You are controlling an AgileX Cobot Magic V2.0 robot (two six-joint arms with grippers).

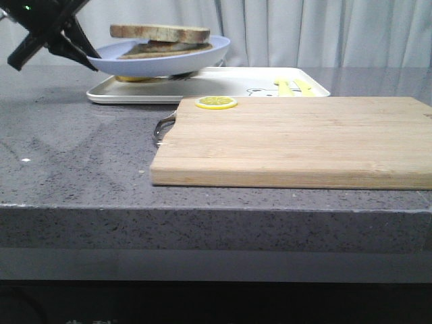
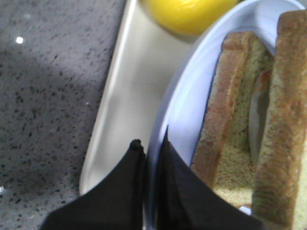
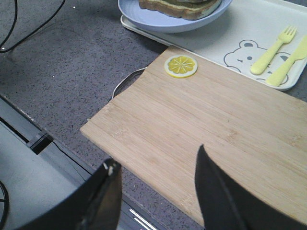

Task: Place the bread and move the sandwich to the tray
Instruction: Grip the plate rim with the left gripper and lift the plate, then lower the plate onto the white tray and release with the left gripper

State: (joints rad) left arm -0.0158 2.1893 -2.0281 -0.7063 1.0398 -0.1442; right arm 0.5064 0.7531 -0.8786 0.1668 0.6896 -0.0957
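Observation:
The sandwich (image 1: pixel 162 42) lies on the round light blue plate (image 1: pixel 128 62), with the thick bread slice (image 1: pixel 160 31) as its top layer. My left gripper (image 1: pixel 86 55) is shut on the plate's left rim and holds it just above the left end of the white tray (image 1: pixel 229 84). In the left wrist view my left gripper (image 2: pixel 151 141) pinches the plate's rim (image 2: pixel 182 100) over the tray (image 2: pixel 127 91), with the sandwich (image 2: pixel 240 124) close by. My right gripper (image 3: pixel 158 160) is open and empty over the near edge of the cutting board (image 3: pixel 220 120).
A wooden cutting board (image 1: pixel 297 138) with a metal handle lies in front of the tray. A lemon slice (image 1: pixel 217 102) sits on its far left corner. A yellow fork (image 3: pixel 274 49) and knife (image 3: pixel 289 61) lie on the tray's right end. A yellow round thing (image 2: pixel 187 12) sits behind the plate.

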